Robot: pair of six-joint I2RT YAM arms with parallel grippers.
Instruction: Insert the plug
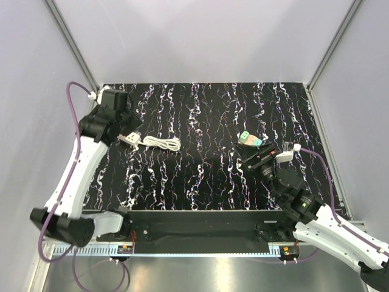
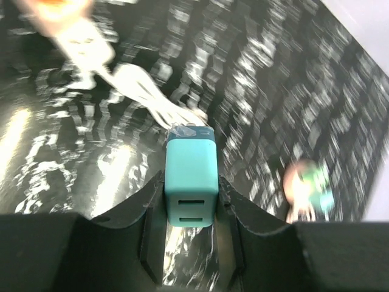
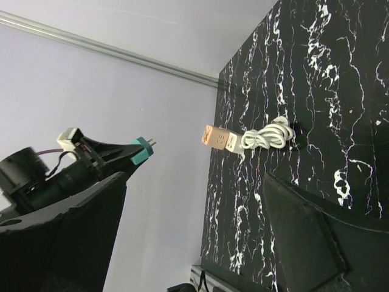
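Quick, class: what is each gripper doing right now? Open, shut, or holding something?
Left gripper: closed on the teal plug.
Right gripper: open, holding nothing.

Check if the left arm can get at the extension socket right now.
Likely yes: the left gripper, holding the teal plug, hangs near the extension socket with nothing between them.

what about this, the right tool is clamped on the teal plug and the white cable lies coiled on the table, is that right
Wrong tool: the left tool is clamped on the teal plug, as the left wrist view shows; the right tool stands open. The white cable does lie coiled on the table.
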